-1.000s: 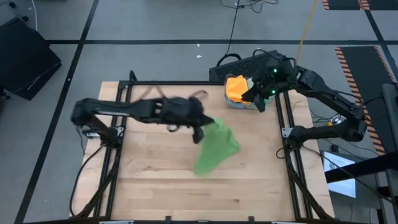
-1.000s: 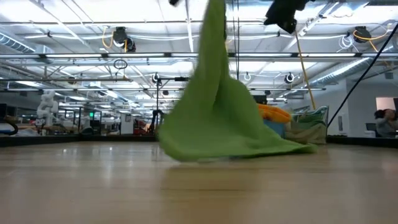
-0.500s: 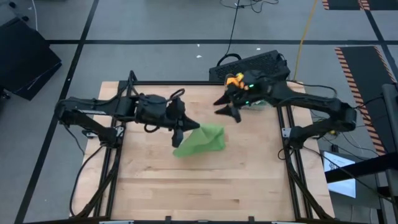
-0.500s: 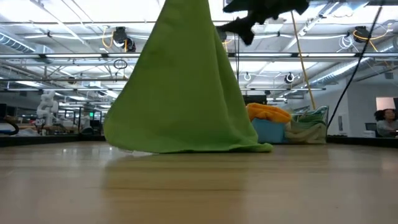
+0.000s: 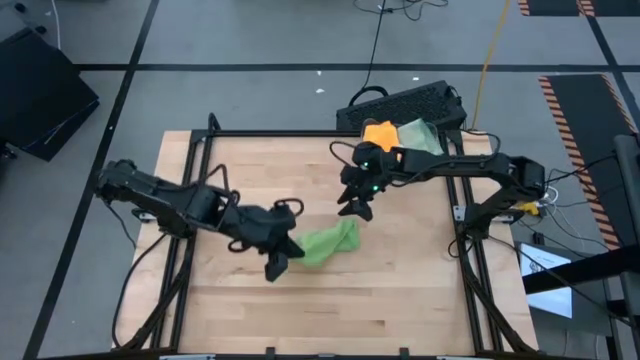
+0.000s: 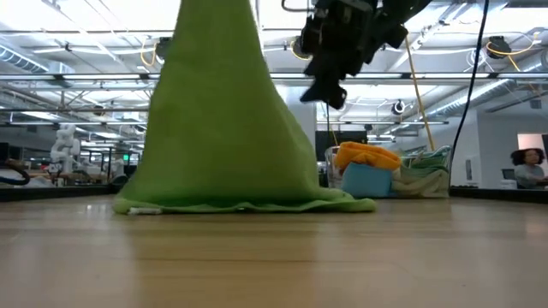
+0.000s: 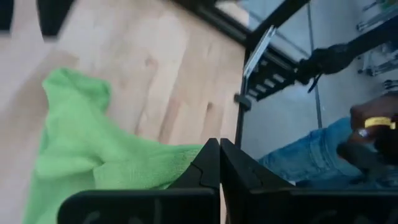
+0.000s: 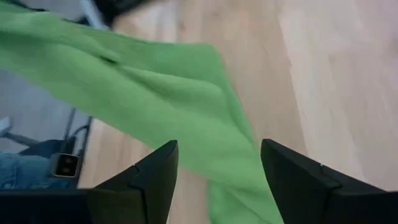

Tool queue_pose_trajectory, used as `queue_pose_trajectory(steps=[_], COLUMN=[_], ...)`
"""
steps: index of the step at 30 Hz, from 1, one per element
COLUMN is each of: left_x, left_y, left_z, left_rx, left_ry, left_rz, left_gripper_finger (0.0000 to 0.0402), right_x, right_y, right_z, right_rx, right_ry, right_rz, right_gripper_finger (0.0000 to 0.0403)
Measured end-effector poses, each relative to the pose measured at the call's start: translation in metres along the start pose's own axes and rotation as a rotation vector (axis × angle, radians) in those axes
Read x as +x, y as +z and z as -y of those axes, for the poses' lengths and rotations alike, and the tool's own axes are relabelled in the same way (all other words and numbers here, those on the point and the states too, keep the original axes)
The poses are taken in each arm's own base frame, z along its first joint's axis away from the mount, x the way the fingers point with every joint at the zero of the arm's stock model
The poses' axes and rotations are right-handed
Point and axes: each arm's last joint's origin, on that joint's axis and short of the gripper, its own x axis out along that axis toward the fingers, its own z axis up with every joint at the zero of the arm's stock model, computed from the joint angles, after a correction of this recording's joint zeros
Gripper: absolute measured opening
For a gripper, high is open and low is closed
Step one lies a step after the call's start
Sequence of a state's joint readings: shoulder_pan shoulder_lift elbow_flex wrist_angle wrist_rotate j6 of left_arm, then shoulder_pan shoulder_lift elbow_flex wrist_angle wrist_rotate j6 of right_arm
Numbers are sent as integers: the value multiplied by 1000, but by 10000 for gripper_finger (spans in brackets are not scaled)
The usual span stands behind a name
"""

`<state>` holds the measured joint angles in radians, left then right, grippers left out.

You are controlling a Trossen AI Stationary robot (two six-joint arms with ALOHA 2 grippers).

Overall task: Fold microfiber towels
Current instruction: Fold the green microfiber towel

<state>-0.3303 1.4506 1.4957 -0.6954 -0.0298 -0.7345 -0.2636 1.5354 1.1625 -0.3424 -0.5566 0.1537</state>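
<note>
A lime green microfiber towel [image 5: 326,243] shows in the high view near the table's middle. In the low view it [image 6: 224,128] rises like a tent, with its lower edge [image 6: 240,205] resting on the table. My left gripper [image 5: 280,262] is shut on its near-left end. My right gripper [image 5: 355,205] is open and empty, hovering well above the towel's far right end. The right wrist view shows the towel [image 8: 155,93] beneath its spread fingers. My left gripper pinches a gathered bit of the towel's upper end [image 7: 186,157] between its two shut fingers. The fingers come from the table's left. The towel hangs below them and spreads out; its lower edge [image 6: 240,205] lies on the table.
A pile of towels, orange [image 5: 380,133] and sage green [image 5: 420,135], sits at the table's far right corner. In the low view they lie in a clear container [image 6: 368,180]. A dark frame [image 5: 455,190] runs along the table's sides. A person [image 7: 323,155] stands beyond the right edge.
My left gripper has gone toward the table's near edge and left with the towel, whose lower edge has dragged along and spread wider on the table. My right gripper has left the pile at the far right and come toward the towel.
</note>
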Motion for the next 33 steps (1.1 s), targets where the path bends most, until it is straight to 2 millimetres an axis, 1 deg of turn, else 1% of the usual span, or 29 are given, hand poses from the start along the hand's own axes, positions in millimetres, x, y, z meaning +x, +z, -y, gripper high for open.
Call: queue_pose_trajectory(steps=[4,7,10,13,16,20,23,27,30,33], left_x=[13,27,37,45,48,51,54,59,61,62], left_y=[-20,-41,-55,-60,-60,-65,-70,-84,-92,-95], left_z=[3,-4,-13,-19,-19,-25,-29,-33,-35,-38], left_rx=[-34,-69,-124,-145,-116,-103,-123,-152,-158,-164], left_ry=[3,48,99,94,76,109,128,148,162,177], left_rz=[-62,-127,-153,-144,-113,-119,-132,-172,-191,-195], left_gripper_finger=[1,2,1,3,5,6,6,7,7,7], right_x=[3,8,12,17,26,41,56,80,105,133], right_y=[-8,-15,-18,-27,-39,-50,-46,-26,-15,-9], right_z=[0,-1,-2,1,7,15,15,8,5,6], right_rx=[32,33,23,18,12,13,-22,-78,-106,-110], right_ry=[-9,-26,-91,-168,-132,-82,-31,40,96,136], right_rz=[-42,-69,-71,-71,-42,-59,-51,-25,-32,-65], right_gripper_finger=[224,224,224,224,224,224,224,224,224,221])
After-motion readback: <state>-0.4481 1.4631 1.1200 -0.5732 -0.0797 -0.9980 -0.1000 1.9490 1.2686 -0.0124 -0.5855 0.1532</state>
